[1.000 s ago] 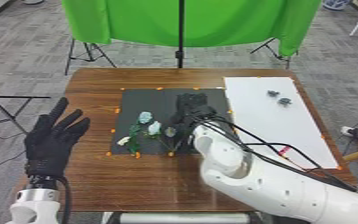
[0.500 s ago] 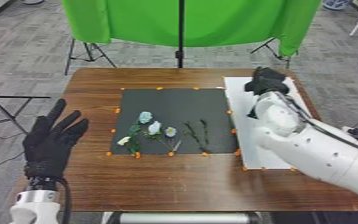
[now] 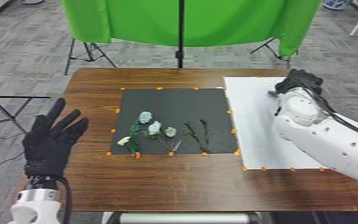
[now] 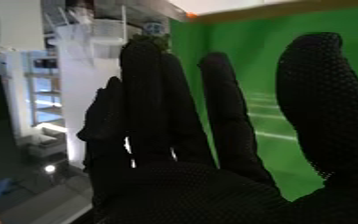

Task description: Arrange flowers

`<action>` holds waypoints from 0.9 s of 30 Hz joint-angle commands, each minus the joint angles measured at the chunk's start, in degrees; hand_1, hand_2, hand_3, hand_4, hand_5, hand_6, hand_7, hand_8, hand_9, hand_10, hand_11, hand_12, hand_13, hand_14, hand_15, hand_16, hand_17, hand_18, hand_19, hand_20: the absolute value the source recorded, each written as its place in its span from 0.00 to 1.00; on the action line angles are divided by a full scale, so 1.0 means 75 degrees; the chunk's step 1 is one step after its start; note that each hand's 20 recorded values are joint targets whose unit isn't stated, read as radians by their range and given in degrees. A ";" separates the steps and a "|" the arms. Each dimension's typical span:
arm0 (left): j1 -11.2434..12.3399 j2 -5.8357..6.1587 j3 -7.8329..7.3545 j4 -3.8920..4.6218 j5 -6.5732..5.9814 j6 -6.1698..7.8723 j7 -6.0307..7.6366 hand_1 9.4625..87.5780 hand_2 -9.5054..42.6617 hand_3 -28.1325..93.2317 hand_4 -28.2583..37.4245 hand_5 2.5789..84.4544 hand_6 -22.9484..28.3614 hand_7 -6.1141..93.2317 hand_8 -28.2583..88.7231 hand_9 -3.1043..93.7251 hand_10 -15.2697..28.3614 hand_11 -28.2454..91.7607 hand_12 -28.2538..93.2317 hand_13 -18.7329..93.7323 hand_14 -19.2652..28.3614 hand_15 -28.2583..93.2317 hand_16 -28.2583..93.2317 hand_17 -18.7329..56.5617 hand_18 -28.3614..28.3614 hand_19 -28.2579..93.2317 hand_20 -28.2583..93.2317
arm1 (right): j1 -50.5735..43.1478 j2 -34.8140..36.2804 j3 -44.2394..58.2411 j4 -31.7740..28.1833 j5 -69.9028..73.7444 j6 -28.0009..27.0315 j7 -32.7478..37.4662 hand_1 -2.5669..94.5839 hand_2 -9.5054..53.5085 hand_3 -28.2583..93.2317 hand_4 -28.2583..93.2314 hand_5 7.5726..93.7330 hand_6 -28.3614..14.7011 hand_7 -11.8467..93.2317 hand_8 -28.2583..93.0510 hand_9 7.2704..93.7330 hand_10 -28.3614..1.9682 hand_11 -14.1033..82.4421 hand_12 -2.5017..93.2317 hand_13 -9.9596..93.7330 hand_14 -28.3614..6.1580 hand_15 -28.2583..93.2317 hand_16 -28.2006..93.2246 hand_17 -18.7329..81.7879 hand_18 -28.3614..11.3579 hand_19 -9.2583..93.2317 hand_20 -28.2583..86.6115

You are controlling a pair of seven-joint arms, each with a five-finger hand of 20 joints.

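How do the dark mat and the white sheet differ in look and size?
The dark mat is near-black and squarish; the white sheet is pale and longer. The white sheet reaches nearer and farther than the dark mat. Both lie flat on the wooden table, with orange marks along edges.

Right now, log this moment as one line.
right hand: open, at white sheet's far end | left hand: open | flowers, stems: on black sheet

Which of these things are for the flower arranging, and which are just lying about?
For the flowers, it seems:
blue flowers
white flower
leafy stems
black mat
white sheet

Just around:
green cloth
black stand behind the table
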 commanded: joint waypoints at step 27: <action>0.0084 -0.0361 -0.0175 -0.0026 0.0283 -0.0172 -0.0507 0.09 0.37 0.83 0.00 0.35 0.54 0.18 0.15 0.34 0.77 0.41 0.32 0.37 1.00 0.64 0.17 0.14 1.00 0.64 0.45 | -0.0802 0.0112 -0.0322 -0.1164 -0.1756 0.1613 -0.1719 0.59 0.00 0.77 0.00 0.94 0.77 0.24 0.23 1.00 0.75 0.30 0.34 0.85 0.72 0.75 0.40 0.50 0.20 0.98 0.64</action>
